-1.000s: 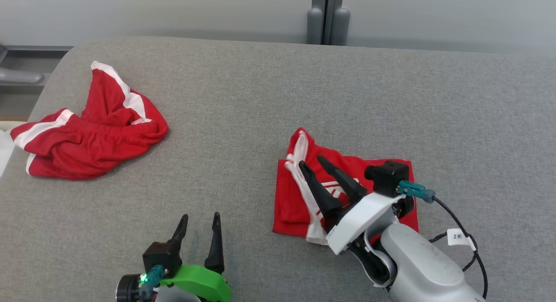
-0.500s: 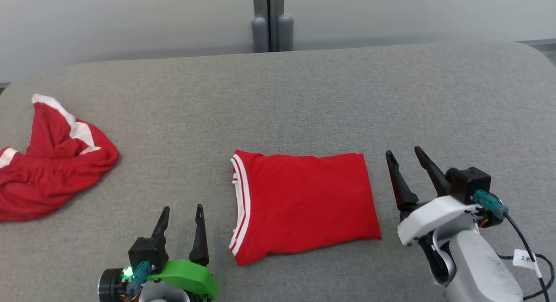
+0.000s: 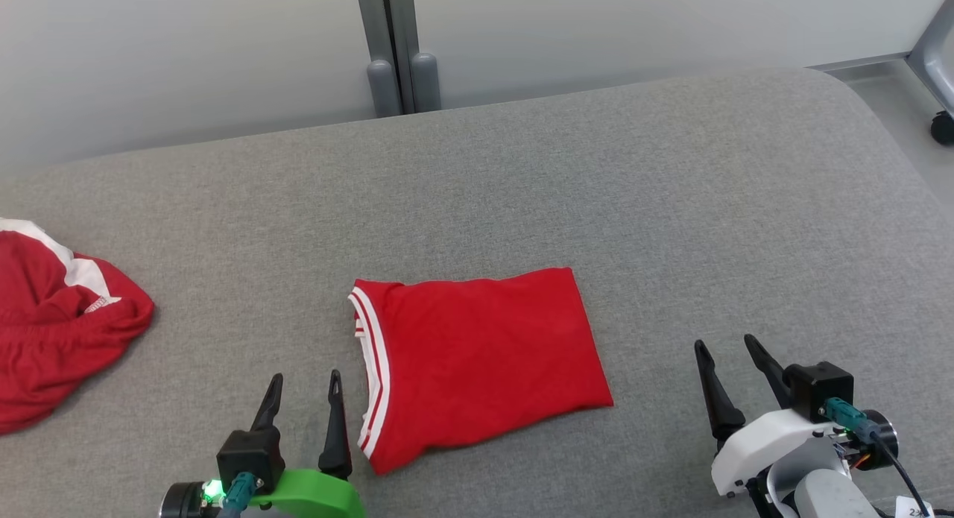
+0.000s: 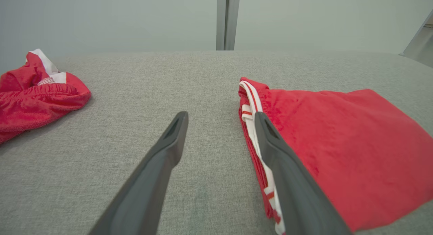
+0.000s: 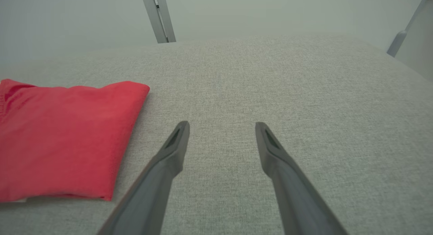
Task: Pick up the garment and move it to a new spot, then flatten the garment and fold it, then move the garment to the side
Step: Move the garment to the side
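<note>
Garment (image 3: pixel 477 365), red and folded into a flat rectangle, lies at the lower centre of the head view on the grey table (image 3: pixel 671 205), with its white-striped trim running down its left edge. The left gripper (image 3: pixel 306 375) sits at the lower left, fingers spread wide and holding nothing. Its inner finger stands just beside the trim, with a narrow strip of grey showing between them. In the left wrist view that finger overlaps the striped edge, and whether it touches cannot be told from there. The right gripper (image 3: pixel 724 342) is at the lower right, well apart from the garment's plain right edge, with bare table between. Its fingers are likewise spread and empty, pointing up the frame over open grey surface. A crumpled red cloth (image 3: pixel 59 339) with white bands lies at the far left edge, partly cut off by the frame and well apart from the garment and the left gripper. A grey post (image 3: pixel 395 63) rises against the pale wall (image 3: pixel 186 56) behind the table, at the upper centre. A dark caster (image 3: pixel 943 127) and part of a metal leg show at the upper right corner, off the table. A cable runs from the right wrist out the bottom right corner.
</note>
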Controlling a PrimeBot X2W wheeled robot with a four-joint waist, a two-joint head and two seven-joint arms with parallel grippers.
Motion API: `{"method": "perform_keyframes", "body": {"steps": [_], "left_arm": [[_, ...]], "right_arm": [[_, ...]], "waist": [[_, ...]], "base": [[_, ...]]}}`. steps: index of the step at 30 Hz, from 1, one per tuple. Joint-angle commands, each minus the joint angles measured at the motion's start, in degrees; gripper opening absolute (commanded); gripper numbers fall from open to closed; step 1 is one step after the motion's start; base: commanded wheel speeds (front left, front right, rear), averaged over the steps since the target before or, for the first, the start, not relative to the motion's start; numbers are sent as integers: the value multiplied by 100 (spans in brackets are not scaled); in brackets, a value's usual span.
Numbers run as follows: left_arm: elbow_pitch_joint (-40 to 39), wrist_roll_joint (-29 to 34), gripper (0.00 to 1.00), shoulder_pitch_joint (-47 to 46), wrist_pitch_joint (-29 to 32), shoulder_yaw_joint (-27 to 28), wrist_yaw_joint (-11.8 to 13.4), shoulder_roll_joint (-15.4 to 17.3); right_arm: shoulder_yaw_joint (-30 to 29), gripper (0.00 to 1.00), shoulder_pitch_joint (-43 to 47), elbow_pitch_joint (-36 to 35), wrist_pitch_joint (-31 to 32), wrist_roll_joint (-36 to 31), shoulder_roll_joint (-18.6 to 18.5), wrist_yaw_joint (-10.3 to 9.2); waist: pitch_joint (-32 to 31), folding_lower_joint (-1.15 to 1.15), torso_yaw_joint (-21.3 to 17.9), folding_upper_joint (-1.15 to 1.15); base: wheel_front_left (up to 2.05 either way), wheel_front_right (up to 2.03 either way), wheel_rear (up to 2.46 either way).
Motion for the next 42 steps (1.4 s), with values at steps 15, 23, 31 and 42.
{"method": "perform_keyframes", "body": {"steps": [15,23,31,42], "left_arm": [[-159,-328,100,-163,8,-197,-237,28],[-173,-480,100,-362,8,-438,-354,26],[-288,-346,100,-261,8,-448,-390,26],[-333,-246,100,-297,8,-376,-442,27]], "right_arm": [[1098,100,-980,636,-8,503,-21,-9],[1473,100,-1691,2070,156,547,-26,-9],[1487,0,-1742,2860,96,765,-34,-13],[623,0,-1634,2424,2,437,-60,-16]], "waist": [[428,0,488,0],[617,0,901,0],[611,0,822,0],[589,0,-378,0]], "base": [[0,0,0],[0,0,0],[0,0,0],[0,0,0]]}}
